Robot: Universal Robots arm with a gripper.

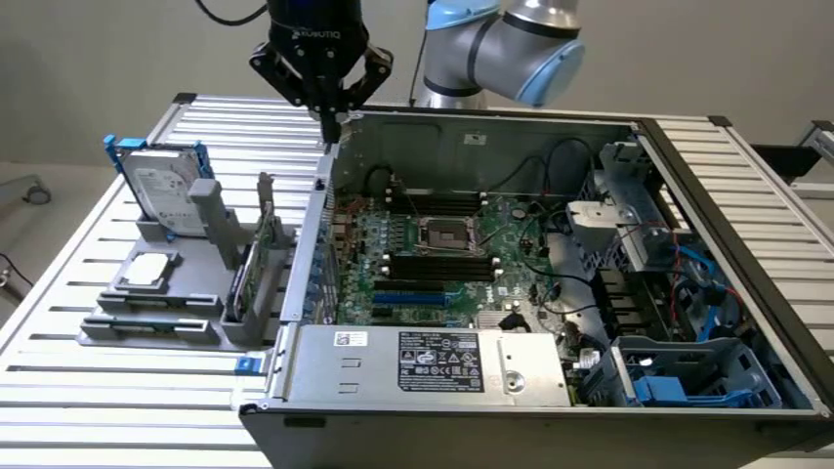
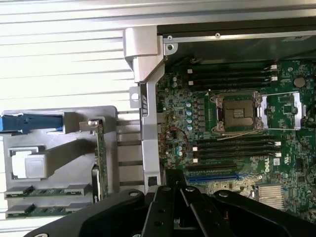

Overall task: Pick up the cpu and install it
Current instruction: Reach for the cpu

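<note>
The cpu (image 1: pixel 150 270) is a small pale silver square lying flat on the grey holder (image 1: pixel 156 322) at the exterior view's left; the wrist view shows the cpu (image 2: pixel 29 166) on the same holder. My gripper (image 1: pixel 334 121) hangs high above the back left corner of the open computer case, shut with nothing between its fingers. Its black fingers (image 2: pixel 170 190) are pressed together over the case's left wall. The silver-framed socket (image 1: pixel 443 233) sits open in the middle of the green motherboard, and the wrist view looks straight down on that socket (image 2: pixel 237 111).
A silver hard drive (image 1: pixel 164 184) in a blue frame stands upright at the back of the holder. A green card (image 1: pixel 268 256) stands on edge beside the case wall (image 1: pixel 319 225). The power supply (image 1: pixel 424 363) fills the case's front left. Everything rests on a slatted metal table (image 1: pixel 104 391).
</note>
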